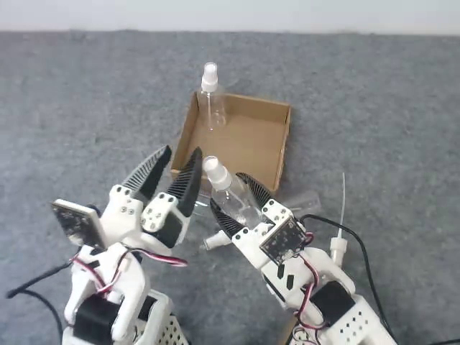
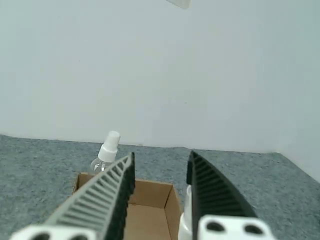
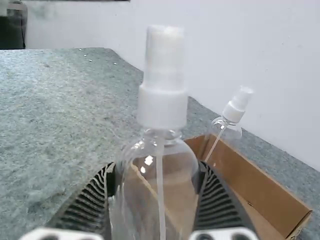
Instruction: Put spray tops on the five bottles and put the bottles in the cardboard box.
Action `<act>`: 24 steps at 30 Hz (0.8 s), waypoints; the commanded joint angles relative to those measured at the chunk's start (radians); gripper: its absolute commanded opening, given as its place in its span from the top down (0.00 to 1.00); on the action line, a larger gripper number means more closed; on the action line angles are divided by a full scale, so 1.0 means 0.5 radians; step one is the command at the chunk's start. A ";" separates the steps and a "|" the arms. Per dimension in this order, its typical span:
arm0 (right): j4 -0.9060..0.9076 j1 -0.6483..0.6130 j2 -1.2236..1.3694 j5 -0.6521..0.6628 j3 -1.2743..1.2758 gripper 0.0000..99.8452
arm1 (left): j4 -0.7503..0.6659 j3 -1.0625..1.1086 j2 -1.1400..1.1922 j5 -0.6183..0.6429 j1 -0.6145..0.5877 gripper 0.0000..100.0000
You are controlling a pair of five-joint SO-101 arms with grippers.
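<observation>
The high view looks down over the bench (image 1: 72, 108); both wrist views sit low, facing the wall (image 2: 150, 75), all sharing the cardboard box (image 1: 248, 147).

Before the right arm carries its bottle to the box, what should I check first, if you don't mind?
1. Spray top seated on the held bottle: ok.
2. Right gripper shut on that bottle: ok.
3. Left gripper open, clear of the held bottle: cannot tell, it stands close.
4. Cardboard box has bare floor free: ok.
5. Other capped bottle upright at the box's far corner: ok.
</observation>
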 commanded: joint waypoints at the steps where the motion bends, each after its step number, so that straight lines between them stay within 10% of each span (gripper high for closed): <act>1: -0.069 0.020 -0.048 0.025 0.000 0.99 | -0.025 -0.097 -0.009 0.025 -0.043 0.84; 24: -0.183 0.017 -0.048 0.028 -0.074 0.99 | -0.123 0.094 -0.006 -0.227 0.166 0.85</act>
